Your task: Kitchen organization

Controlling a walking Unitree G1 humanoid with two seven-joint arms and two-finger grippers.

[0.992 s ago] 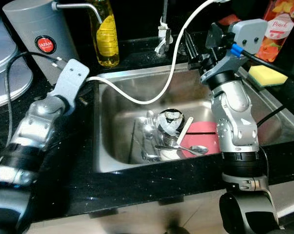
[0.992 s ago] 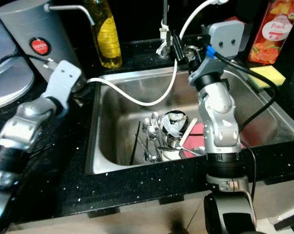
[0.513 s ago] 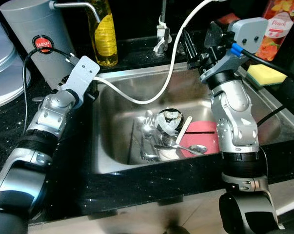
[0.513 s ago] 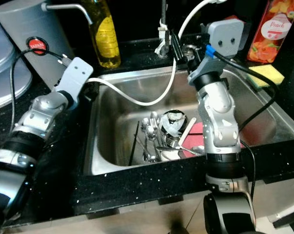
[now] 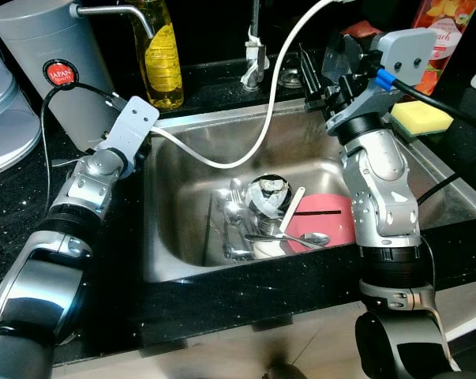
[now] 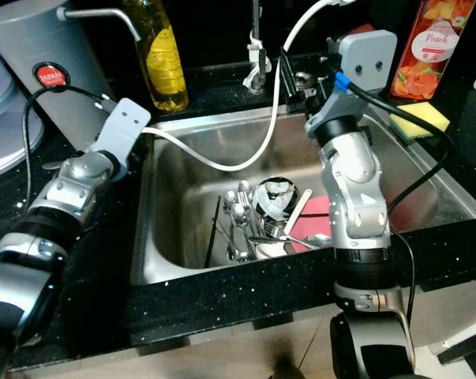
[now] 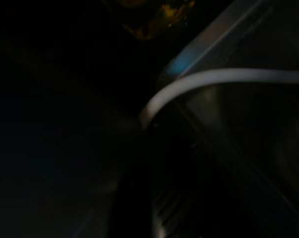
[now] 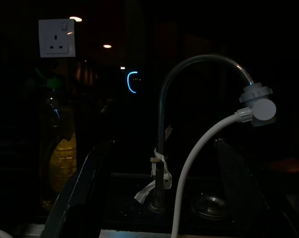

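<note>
Sink point(image 5: 301, 150) view shifted slightly rightward

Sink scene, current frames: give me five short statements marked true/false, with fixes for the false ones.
1. The sink holds spoons, a shiny round bowl and a pink plate. True.
2. The white hose lies coiled on the floor. False: it runs from the tap down across the basin to the sink's left rim, by the left gripper.
3. The yellow sponge floats in the basin. False: it sits on the counter at the sink's right rear corner.
4. A bottle of yellow liquid stands on the counter behind the sink. True.
5. The right gripper is down among the dishes. False: it is raised above the back of the sink, jaws apart, facing the tap.
</note>
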